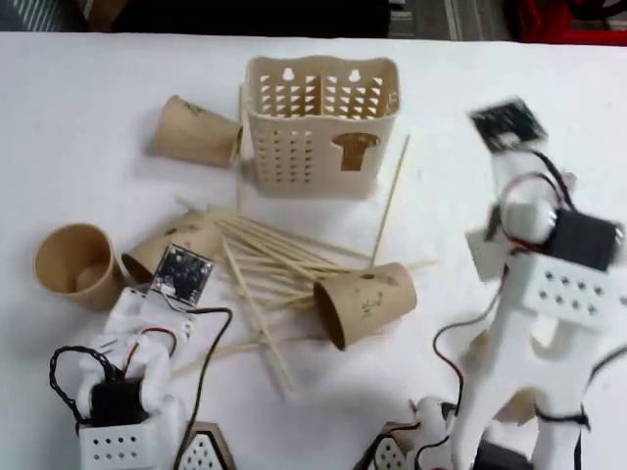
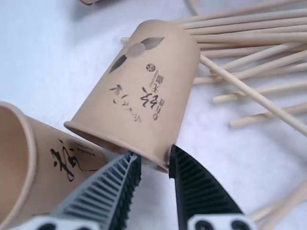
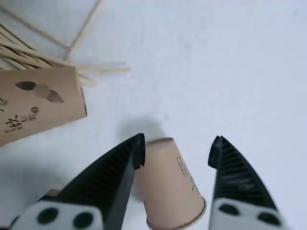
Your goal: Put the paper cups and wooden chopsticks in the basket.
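We see a white desk (image 1: pixel 78 117) with open room far left of the basket (image 1: pixel 320 122). Chopsticks (image 1: pixel 274 257) lie spread in front of the basket. The left end effector (image 2: pixel 152 160) is partly open at the rim of a paper cup (image 2: pixel 139 91). The right end effector (image 3: pixel 178 143) is wide open over a second cup (image 3: pixel 168 191), which one finger partly hides.
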Action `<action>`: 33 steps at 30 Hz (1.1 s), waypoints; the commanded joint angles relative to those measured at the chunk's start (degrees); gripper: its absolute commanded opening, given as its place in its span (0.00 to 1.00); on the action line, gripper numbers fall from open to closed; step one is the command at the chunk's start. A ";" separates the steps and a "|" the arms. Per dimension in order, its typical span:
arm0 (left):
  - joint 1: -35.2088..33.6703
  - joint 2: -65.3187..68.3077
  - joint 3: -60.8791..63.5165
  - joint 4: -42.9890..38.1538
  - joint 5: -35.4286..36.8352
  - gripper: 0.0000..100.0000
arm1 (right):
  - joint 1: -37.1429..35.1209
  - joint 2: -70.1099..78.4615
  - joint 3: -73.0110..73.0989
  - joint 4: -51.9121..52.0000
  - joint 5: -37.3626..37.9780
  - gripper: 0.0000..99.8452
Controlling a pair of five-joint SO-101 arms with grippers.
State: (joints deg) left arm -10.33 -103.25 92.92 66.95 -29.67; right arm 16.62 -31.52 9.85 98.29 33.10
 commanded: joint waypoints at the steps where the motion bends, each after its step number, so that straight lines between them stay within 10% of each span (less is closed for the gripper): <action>1: 0.04 0.04 -0.26 -1.23 -0.53 0.12 | 7.43 -5.49 3.69 0.22 -3.69 0.22; 10: -0.13 0.04 -0.26 -0.88 -0.53 0.12 | 23.25 -15.43 15.65 0.22 -4.66 0.22; 33: -0.22 0.04 0.44 -1.14 -0.53 0.12 | 34.68 -26.07 37.71 -6.29 -4.84 0.22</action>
State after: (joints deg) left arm -10.24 -103.16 93.80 66.95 -29.67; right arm 50.99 -57.27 47.91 92.66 28.62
